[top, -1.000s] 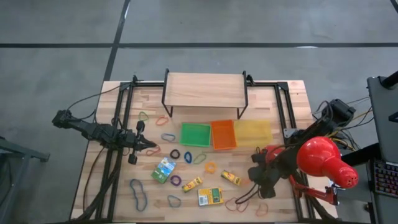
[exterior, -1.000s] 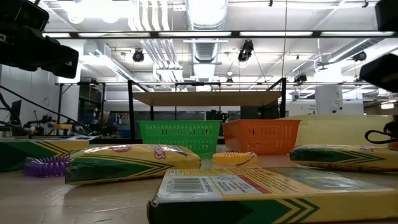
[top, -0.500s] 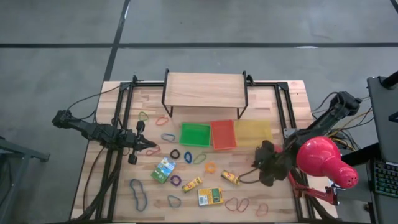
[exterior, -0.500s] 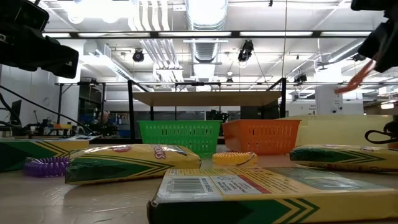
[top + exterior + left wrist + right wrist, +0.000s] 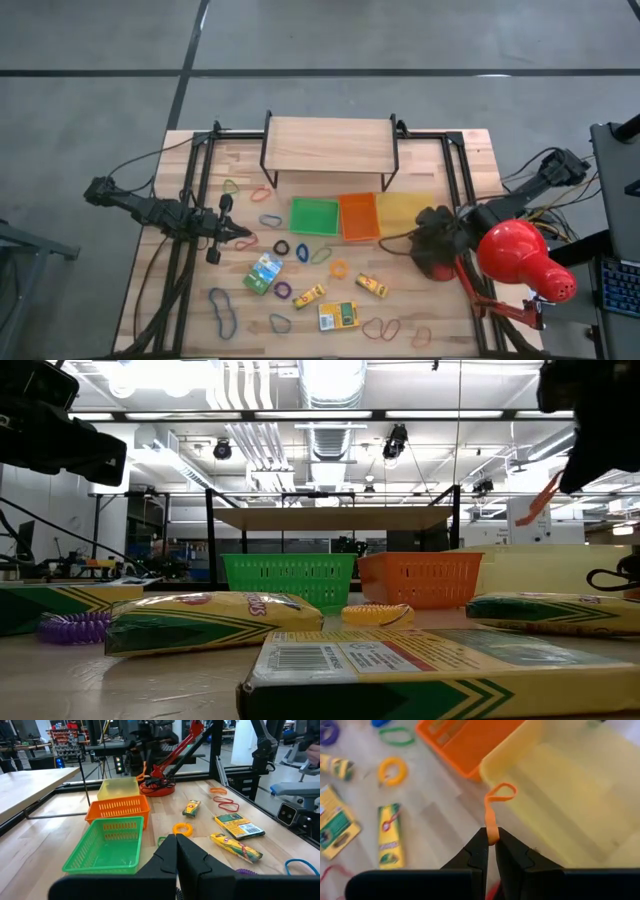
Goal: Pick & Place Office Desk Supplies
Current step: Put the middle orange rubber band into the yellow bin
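While you are reading this scene from its left side, your left pincer point(image 5: 243, 236) is held well above the left part of the surface point(image 5: 190, 300), its fingers pressed together and gripping nothing. Below its tip a red rubber-band loop point(image 5: 248, 240) is lying flat, and further loops, blue and purple among them, are lying scattered toward the middle. A green and white box point(image 5: 264, 272) is resting near the left pincer, while three yellow boxes point(image 5: 339, 315) are lying closer to the front edge. Behind them the green tray point(image 5: 314, 216), the orange tray point(image 5: 359, 216) and the yellow tray point(image 5: 407, 211) are standing side by side in a row, touching or nearly so. A yellow coiled loop point(image 5: 393, 771) is lying on the wood in front of the orange tray.

To the right, your right pincer point(image 5: 491, 838) is hovering off the surface at the yellow tray's near corner, pinching an orange rubber band point(image 5: 495, 809) by one end. The band is standing out from the fingertips, its free loop reaching over the tray's rim. The red desk lamp point(image 5: 520, 255) is sitting at the right edge.
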Action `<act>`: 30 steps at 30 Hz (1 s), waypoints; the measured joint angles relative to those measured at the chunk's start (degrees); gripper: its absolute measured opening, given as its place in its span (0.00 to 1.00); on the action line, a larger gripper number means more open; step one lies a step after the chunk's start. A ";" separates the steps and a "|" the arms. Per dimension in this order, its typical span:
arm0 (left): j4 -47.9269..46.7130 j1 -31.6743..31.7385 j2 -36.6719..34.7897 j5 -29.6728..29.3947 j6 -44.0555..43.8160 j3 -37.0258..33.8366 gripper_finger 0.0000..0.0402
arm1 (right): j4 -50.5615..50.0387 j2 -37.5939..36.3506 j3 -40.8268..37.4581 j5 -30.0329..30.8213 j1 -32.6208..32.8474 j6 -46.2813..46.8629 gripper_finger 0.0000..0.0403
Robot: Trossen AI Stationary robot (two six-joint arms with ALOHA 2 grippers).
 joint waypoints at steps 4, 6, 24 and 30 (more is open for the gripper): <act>-0.02 0.00 0.00 0.00 0.02 -0.02 0.00 | -0.08 -0.02 0.00 -0.02 -4.78 -1.31 0.07; 0.00 0.00 0.00 -0.02 0.02 -0.02 0.00 | -0.40 -0.03 0.00 -0.02 -7.32 -1.67 0.07; 0.00 0.00 0.00 0.00 0.02 0.00 0.00 | 1.42 4.93 -4.11 2.62 -18.67 -4.35 0.07; 0.00 0.00 0.00 0.00 0.01 -0.02 0.00 | 6.69 7.28 -6.79 1.19 -19.11 -3.74 0.07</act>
